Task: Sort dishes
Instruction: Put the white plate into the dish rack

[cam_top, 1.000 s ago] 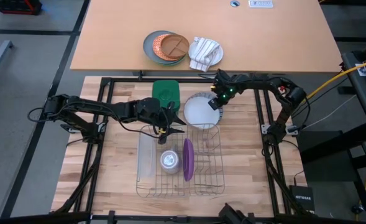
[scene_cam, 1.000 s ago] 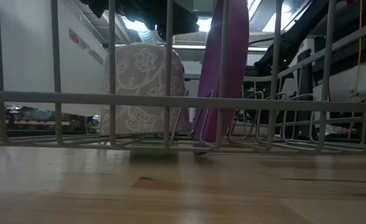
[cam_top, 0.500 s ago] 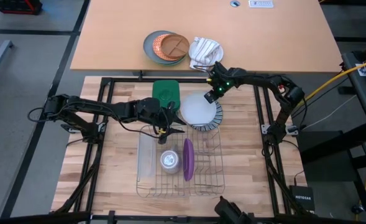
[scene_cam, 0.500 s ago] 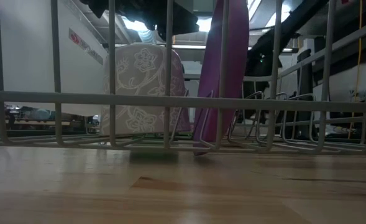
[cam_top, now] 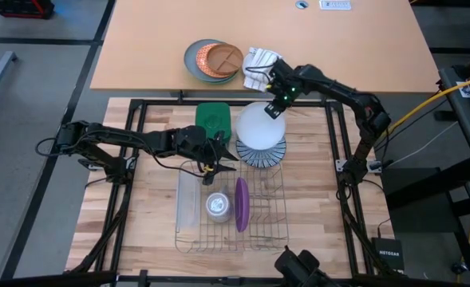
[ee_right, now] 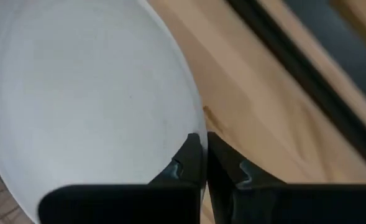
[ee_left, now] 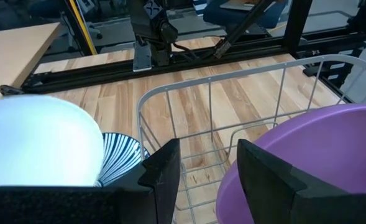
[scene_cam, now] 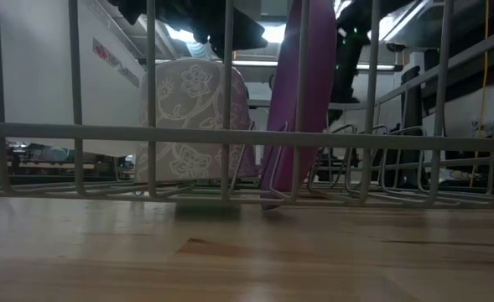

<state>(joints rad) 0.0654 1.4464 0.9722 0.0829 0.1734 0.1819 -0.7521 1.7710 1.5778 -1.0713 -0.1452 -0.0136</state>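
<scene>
My right gripper (cam_top: 276, 102) is shut on the plain white plate (cam_top: 258, 126), which it holds above the striped plate (cam_top: 261, 154). The striped plate lies flat on the wooden table, just beyond the wire dish rack (cam_top: 258, 227). The purple plate (cam_top: 241, 205) stands on edge between the rack's wires, also seen in the low view (scene_cam: 301, 101). My left gripper (cam_top: 221, 156) hovers open over the middle of the rack's far edge, touching nothing. Its wrist view shows the white plate (ee_left: 40, 143), striped plate (ee_left: 117, 158) and purple plate (ee_left: 301, 155). My right gripper pinches the white plate's rim (ee_right: 192, 127) between its two fingers, one finger (ee_right: 189, 158) on the upper face and one below. It comes from the table's far right side, slanting down. The plate is lifted clear of the striped plate and tilted.
A patterned cup (cam_top: 217, 206) stands upside down in the rack beside the purple plate. A green object (cam_top: 213, 118) lies left of the plates. On the far table sit a grey plate with an orange-brown divided plate (cam_top: 213, 60) and a white plate with a cloth (cam_top: 264, 68).
My right gripper has risen and moved toward the table's far edge, still shut on the white plate's rim. The white plate, which lay on the striped plate, has lifted clear and tilted, uncovering the striped plate, which stayed in place.
</scene>
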